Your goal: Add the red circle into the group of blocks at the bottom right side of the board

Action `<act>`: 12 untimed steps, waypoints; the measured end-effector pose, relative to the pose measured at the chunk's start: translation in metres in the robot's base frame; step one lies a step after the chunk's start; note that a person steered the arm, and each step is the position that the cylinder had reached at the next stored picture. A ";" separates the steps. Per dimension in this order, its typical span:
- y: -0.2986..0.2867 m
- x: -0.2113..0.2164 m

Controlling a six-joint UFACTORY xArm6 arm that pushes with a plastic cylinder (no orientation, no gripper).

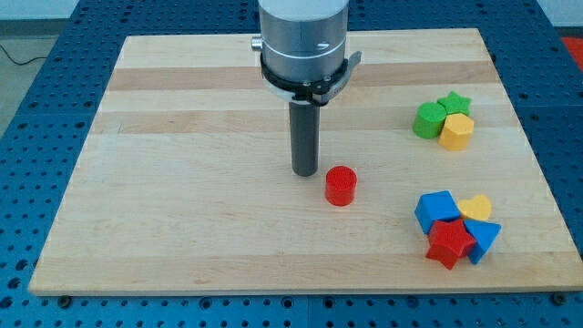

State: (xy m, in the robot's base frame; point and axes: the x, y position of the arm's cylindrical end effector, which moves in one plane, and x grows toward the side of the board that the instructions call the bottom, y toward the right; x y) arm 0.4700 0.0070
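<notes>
Resting on the wooden board (182, 137) near its middle, my tip (304, 173) is seen at the lower end of a straight dark rod; no jaws are carried, and nothing is held by it. Just to the view's right of my tip, and slightly toward the view's bottom, the red circle (341, 186) is found, close beside the rod, though contact cannot be made out. One red circle is counted, standing alone, well apart from the other blocks. Toward the view's bottom right a cluster of four blocks is seen packed together: a blue cube (436, 210), a yellow heart (475, 207), a red star (450, 244) and a second blue block (484, 240) whose shape cannot be made out for certain. Toward the view's upper right a second cluster of three blocks is seen, touching one another: a round green block (426, 120), a green star (454, 102) and a yellow hexagon (456, 132). Eight blocks are counted in all: two red, two blue, two yellow and two green. No container is seen; all blocks lie directly on the board, which is laid on a blue perforated table (55, 73).
</notes>
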 end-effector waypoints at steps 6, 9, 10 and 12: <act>0.032 0.072; 0.073 0.074; 0.083 0.077; 0.043 0.095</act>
State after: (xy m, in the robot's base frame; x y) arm 0.5647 0.0503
